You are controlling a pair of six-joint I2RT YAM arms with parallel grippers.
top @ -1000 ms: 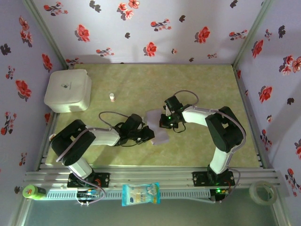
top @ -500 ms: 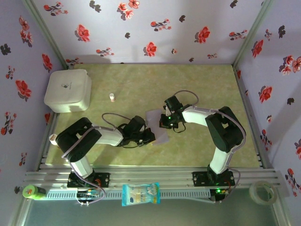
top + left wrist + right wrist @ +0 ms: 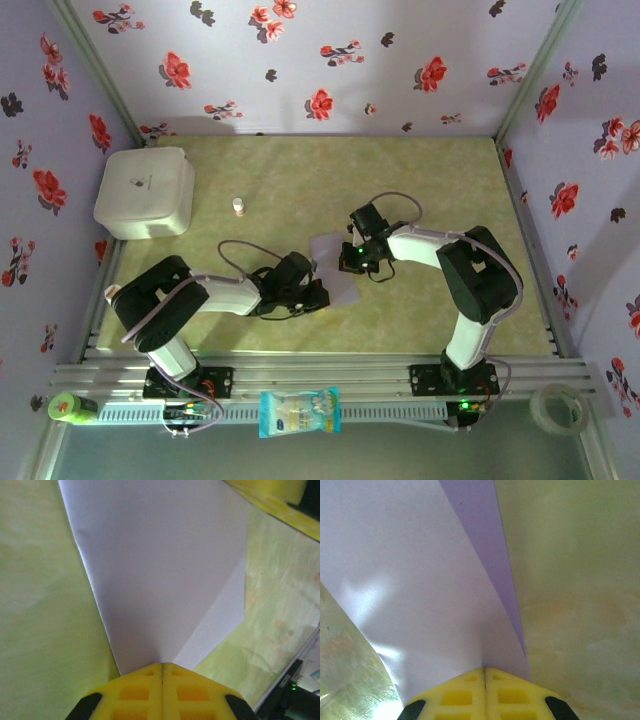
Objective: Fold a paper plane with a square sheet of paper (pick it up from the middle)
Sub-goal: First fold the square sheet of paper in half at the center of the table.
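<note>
The pale-lilac sheet of paper lies partly folded at the middle of the table, between the two arms. My left gripper is at its lower left edge, shut on the paper, whose folded flap spreads out from the yellow fingertips. My right gripper is at the sheet's right edge, also shut on the paper; a darker lilac layer shows under the upper layer beside its fingertips.
A white rounded box stands at the back left. A small white cap-like object lies behind the paper. A blue-and-white packet, a green item and a tape roll rest along the front rail.
The left arm has crept slightly right and forward along the paper's lower edge. The right gripper and the sheet have barely moved.
</note>
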